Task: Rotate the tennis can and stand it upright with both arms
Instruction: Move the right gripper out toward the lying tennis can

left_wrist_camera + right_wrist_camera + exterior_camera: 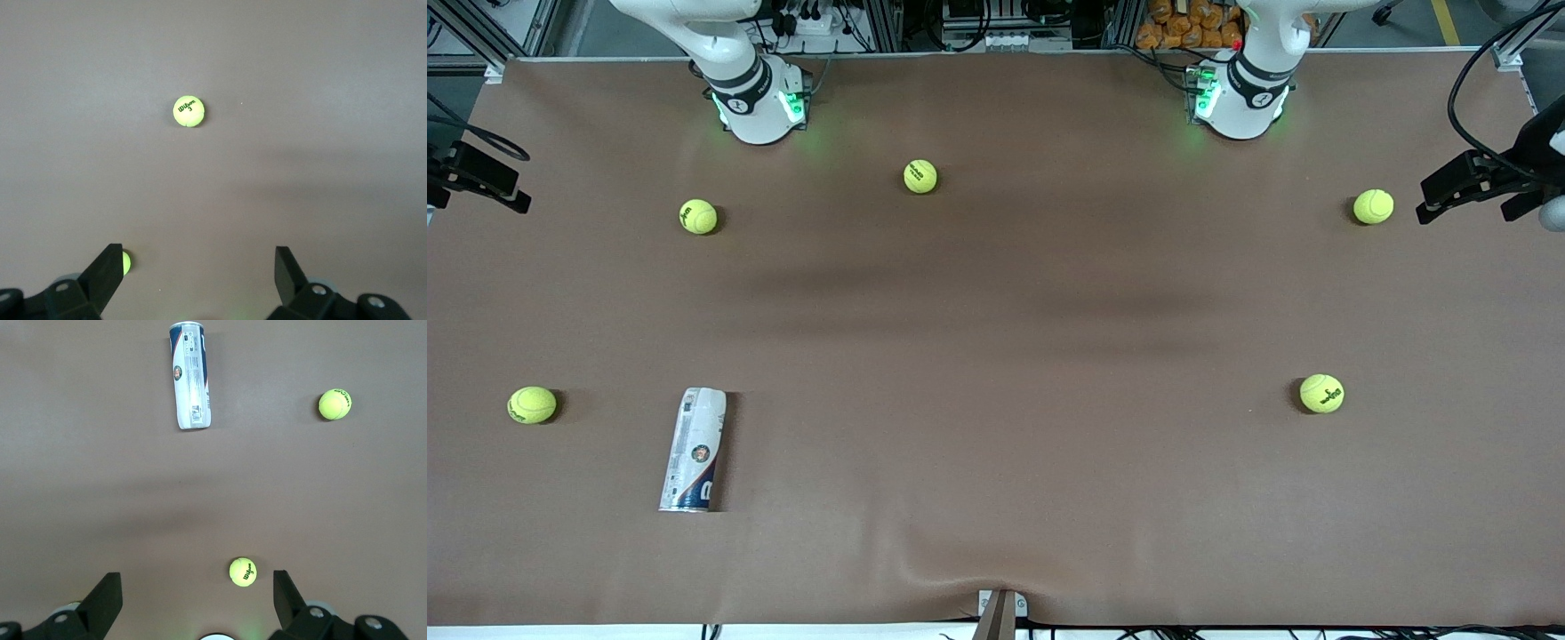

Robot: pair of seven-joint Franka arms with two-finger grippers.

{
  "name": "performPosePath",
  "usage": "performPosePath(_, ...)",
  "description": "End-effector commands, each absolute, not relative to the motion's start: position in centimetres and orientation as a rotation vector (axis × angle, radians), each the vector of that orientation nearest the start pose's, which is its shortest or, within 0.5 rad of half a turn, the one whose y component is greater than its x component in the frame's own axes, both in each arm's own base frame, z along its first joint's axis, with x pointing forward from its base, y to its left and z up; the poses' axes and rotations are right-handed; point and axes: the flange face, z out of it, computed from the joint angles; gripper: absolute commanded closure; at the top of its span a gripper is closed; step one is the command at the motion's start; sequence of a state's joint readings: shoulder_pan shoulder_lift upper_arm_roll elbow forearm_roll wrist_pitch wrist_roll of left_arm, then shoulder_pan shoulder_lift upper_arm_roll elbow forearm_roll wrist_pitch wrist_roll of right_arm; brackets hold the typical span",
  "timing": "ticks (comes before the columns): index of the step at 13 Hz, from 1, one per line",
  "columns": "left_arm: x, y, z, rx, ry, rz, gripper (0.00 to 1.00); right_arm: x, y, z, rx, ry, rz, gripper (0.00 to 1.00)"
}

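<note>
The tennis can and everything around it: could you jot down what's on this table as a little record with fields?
Tennis can: lying on its side on the brown table, toward the right arm's end, near the front camera, untouched.
Tennis balls: five, scattered; one lies beside the can, apart from it.
Left gripper: open, empty, high over a ball.
Right gripper: open, empty, high over the table, can in its view.
Arms: both wait, raised above their bases.
Task progress: can not yet upright.
</note>
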State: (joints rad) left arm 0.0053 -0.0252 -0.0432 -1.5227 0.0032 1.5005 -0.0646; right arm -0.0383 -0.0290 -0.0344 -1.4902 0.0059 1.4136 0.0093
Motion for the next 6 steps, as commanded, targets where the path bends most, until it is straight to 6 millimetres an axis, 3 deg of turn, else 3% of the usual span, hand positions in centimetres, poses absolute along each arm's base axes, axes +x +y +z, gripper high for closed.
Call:
performPosePath(1, 53.3, -2.1, 66.1, -3.141, -0.041, -0.005, 0.0, 53.2, -3.3, 65.5, -3.131, 0.093, 0.108, 0.0)
performPosePath(6, 53.4, -2.1, 66.1, -3.143, -0.041, -0.005, 0.0, 55.9, -3.2, 61.1, -3.114, 0.098, 0.222, 0.0)
